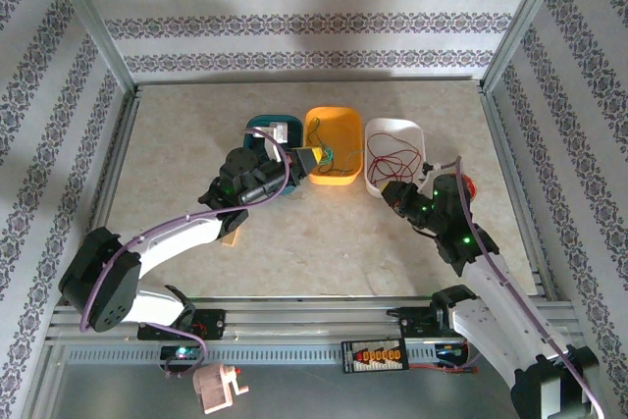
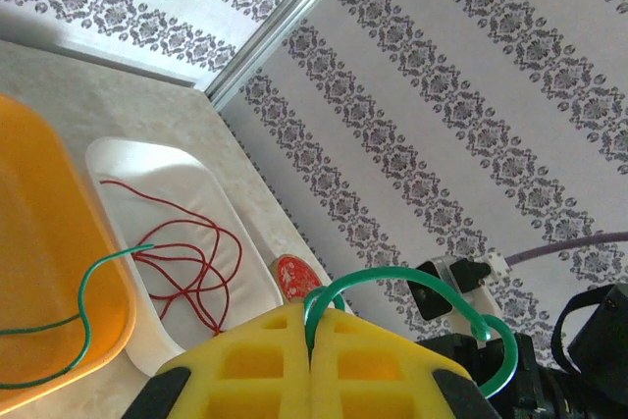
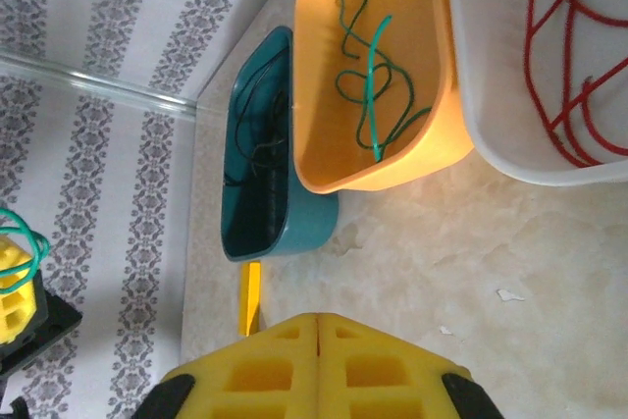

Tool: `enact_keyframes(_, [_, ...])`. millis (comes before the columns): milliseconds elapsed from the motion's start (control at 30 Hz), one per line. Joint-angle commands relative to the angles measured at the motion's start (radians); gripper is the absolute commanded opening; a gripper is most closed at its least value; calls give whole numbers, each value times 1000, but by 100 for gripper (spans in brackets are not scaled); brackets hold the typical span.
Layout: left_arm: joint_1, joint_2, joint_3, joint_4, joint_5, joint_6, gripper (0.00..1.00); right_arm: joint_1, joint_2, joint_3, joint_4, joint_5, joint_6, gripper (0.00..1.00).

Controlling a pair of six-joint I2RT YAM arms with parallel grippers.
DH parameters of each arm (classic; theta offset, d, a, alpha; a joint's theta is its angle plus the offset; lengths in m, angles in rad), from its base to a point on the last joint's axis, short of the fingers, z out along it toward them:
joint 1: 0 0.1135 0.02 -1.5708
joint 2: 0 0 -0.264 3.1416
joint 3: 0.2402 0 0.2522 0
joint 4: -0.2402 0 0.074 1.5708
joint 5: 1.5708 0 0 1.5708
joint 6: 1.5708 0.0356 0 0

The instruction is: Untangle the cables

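The left gripper [image 2: 311, 326] is up at the orange tray [image 3: 392, 169], and its yellow pads are pressed tight on the green cable [image 3: 377, 85]. In the left wrist view the strand comes out between the fingertips, arcs over to the right in a loop, and a thinner stretch of green trails across the orange tray's floor. From above, that gripper hangs over the tray's near left rim.

Over to the right gripper [image 3: 316, 326]: its two yellow pads meet flush along the seam with nothing between them. It hovers above bare table [image 1: 324, 242], just in front of the white tray [image 3: 491, 95].

Now the sorting picture. Three trays stand side by side at the far middle of the table. The teal tray [image 3: 294, 223] on the left has a dark cable [image 3: 257, 134] lying inside, hard to make out against the wall. The orange one in the middle holds the rest of the green cable in loose curls. The white one on the right holds the red cable [image 2: 172, 254], bunched in several loops.

A small round red disc [image 2: 291, 277] lies on the table just beside the white tray's right side. A small yellow strip [image 3: 252, 296] rests on the table near the teal tray's front end.
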Motion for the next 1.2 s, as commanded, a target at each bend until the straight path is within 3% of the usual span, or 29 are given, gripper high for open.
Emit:
enact_keyframes(0, [5,38,49,29,67,9,0,33,48,45,64,-97,-45,23])
enact_keyframes(100, [6,85,93,-67,25,27,0,71,78,83,51,-88,-79,35])
enact_keyframes(233, [7,217,253,-323,-91,113,0,77,100,94,39,-68,-89,37])
enact_keyframes(333, [25,361,387,-412,-131,133,0,77,96,97,25,-62,-95,38])
enact_keyframes(433, [47,483,490,-454,-204,114,15,76,60,101,-22,-37,-108,38])
enact_keyframes(567, [58,582,618,-509,-286,140,27,53,-8,92,-97,-17,-121,38])
enact_keyframes(700, [57,612,706,-538,-292,177,37,16,-50,69,-139,-17,-118,40])
enact_keyframes(867, [53,536,668,-483,-287,207,50,-17,-52,60,-176,12,-140,43])
enact_keyframes(967, [46,408,538,-431,-337,246,59,-18,-58,77,-251,154,-222,47])
enact_keyframes(1000, [45,347,474,-428,-379,263,64,-18,-67,82,-275,226,-263,50])
enact_keyframes(1067, [44,212,336,-442,-520,293,93,-17,-92,81,-292,366,-353,63])
enact_keyframes(1100, [44,131,259,-464,-613,314,99,-17,-110,79,-291,447,-408,66])
enact_keyframes(1167, [44,-26,128,-532,-816,363,99,-17,-149,51,-249,597,-516,82])
